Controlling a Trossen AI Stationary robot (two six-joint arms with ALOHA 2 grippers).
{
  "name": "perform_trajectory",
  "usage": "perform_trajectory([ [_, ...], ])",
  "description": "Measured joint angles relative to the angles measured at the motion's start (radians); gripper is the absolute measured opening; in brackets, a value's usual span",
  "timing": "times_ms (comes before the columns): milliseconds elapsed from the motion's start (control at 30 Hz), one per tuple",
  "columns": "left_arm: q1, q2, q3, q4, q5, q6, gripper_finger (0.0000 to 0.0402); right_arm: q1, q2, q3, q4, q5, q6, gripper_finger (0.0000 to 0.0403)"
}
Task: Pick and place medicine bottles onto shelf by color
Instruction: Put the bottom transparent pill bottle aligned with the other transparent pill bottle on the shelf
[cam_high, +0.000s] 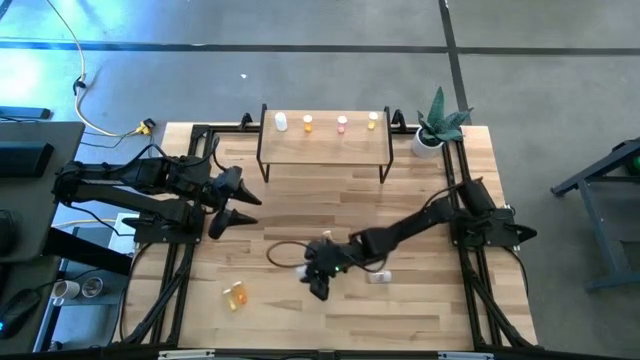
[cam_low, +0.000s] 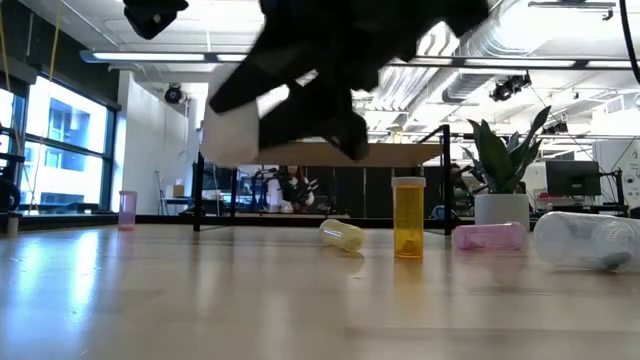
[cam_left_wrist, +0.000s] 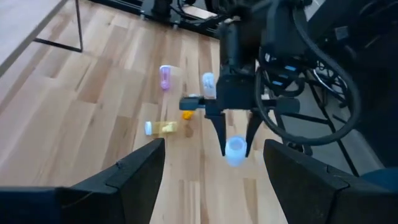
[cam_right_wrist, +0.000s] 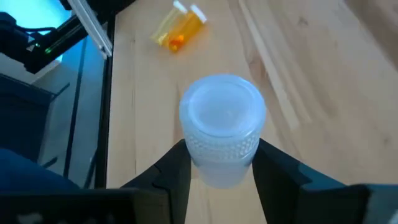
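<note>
Pale wood planks formed the tabletop (cam_high: 420, 290), and over its near middle the right gripper (cam_right_wrist: 219, 163) held a clear bottle with a white cap (cam_right_wrist: 222, 127), its 2 fingers (cam_right_wrist: 171, 171) pressed against the bottle's sides. That bottle was a stubby cylinder with a ribbed, translucent cap, held off the table with the cap end facing the wrist camera. In the left wrist view the same bottle (cam_left_wrist: 236, 151) hung between the dark fingertips with the table below it.

Just beside this gripper, on the side of the right arm's base, another clear bottle (cam_high: 379, 277) lay on its side. Farther off toward the left arm's side, an orange bottle (cam_right_wrist: 183, 30) and a yellow bottle (cam_right_wrist: 166, 28) lay together, touching or nearly so. In the low view a yellow bottle (cam_low: 342, 235) lay on its side, an orange one (cam_low: 408, 217) stood upright, and a pink one (cam_low: 488, 236) lay near a large clear one (cam_low: 588, 240).

Well beyond the gripper, at the table's far edge, stood the shelf (cam_high: 325, 147) with 4 bottles in a row on its light top: white (cam_high: 282, 123), orange (cam_high: 308, 124), pink (cam_high: 342, 124) and yellow (cam_high: 372, 121). A potted plant (cam_high: 438, 125) stood beside it.

Across the table, the left gripper (cam_high: 238, 205) waited with its fingers spread wide. Grey concrete floor (cam_high: 330, 70) surrounded the table, and ceiling lights and ducts showed in the room behind.
</note>
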Motion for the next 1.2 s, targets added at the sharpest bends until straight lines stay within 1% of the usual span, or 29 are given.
perform_trajectory([
  [267,0.005,0.016,0.002,-0.024,0.001,0.038,0.0262,-0.079,0.0,0.213,-0.274,-0.042,-0.106,0.0134],
  [367,0.029,0.04,0.04,-0.11,0.001,0.061,0.026,-0.108,0.002,0.282,-0.382,-0.056,-0.131,0.0134],
  [500,0.066,0.093,0.104,-0.213,-0.019,0.098,0.0259,-0.148,0.0,0.34,-0.45,-0.087,-0.136,0.0134],
  [800,0.127,0.245,0.212,-0.27,0.006,0.186,0.0259,-0.225,0.002,0.419,-0.514,-0.162,-0.168,0.0134],
  [900,0.138,0.287,0.225,-0.27,0.028,0.219,0.0259,-0.243,0.002,0.434,-0.55,-0.166,-0.18,0.0134],
  [1100,0.145,0.363,0.228,-0.263,0.122,0.229,0.0259,-0.269,0.002,0.438,-0.571,-0.17,-0.19,0.0134],
  [1200,0.145,0.399,0.228,-0.256,0.128,0.229,0.0259,-0.281,0.002,0.438,-0.58,-0.172,-0.204,0.0134],
])
